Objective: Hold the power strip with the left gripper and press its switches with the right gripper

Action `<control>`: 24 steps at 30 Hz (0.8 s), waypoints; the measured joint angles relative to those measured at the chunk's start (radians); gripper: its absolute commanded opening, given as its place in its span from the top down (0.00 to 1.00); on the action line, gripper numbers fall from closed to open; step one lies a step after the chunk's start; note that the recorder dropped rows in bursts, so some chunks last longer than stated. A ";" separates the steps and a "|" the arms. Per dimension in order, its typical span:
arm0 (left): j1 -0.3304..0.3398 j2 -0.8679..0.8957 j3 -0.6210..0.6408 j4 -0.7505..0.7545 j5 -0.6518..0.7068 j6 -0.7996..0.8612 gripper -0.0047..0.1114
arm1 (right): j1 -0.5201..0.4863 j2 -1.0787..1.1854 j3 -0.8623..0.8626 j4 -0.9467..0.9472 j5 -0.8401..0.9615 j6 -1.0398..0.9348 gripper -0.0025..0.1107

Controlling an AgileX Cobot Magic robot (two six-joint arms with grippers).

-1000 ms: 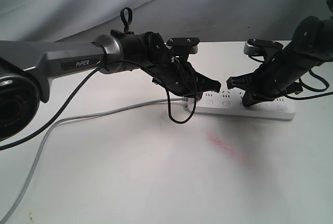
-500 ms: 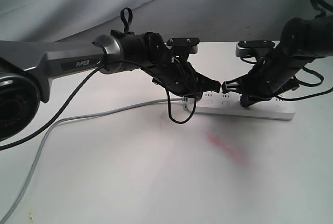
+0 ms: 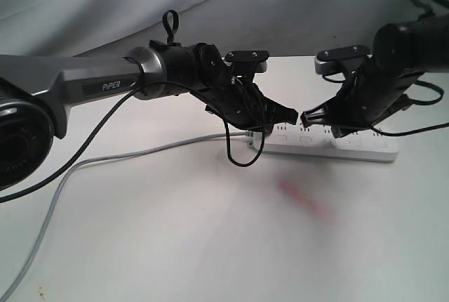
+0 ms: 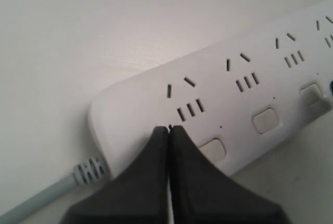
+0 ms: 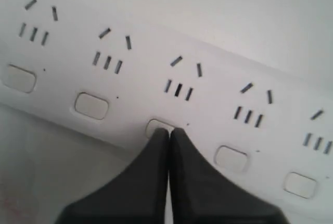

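The power strip (image 3: 365, 149), a long flat bar of smooth white plastic with rounded corners, lies flat on the matte white table (image 3: 175, 246), right of centre in the exterior view. Its light-grey cord (image 3: 105, 159) leaves through a ribbed collar (image 4: 91, 172) and curves away to the left. The switches (image 4: 267, 120), small rounded rectangles, sit in a row, one below each slotted socket.

The left gripper (image 4: 169, 130), a black claw on the grey "PIPER" arm (image 3: 105, 86), has its wedge-shaped fingers pressed together, gripping nothing. Its tip rests on the strip's top face at the cord end, beside the first switch.

The right gripper (image 5: 169, 130) is likewise clenched on nothing, its pointed tip over the middle switch (image 5: 156, 126). Contact cannot be told.
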 measured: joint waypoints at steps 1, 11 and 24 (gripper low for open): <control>0.000 0.000 0.000 0.000 0.000 0.000 0.96 | -0.016 -0.045 0.001 0.000 0.005 0.000 0.98; 0.000 -0.131 0.000 0.029 0.035 0.000 0.96 | -0.090 -0.304 0.001 0.019 0.077 0.004 0.98; 0.000 -0.472 0.200 0.221 0.052 -0.152 0.96 | -0.090 -0.682 0.084 0.032 0.206 0.017 0.98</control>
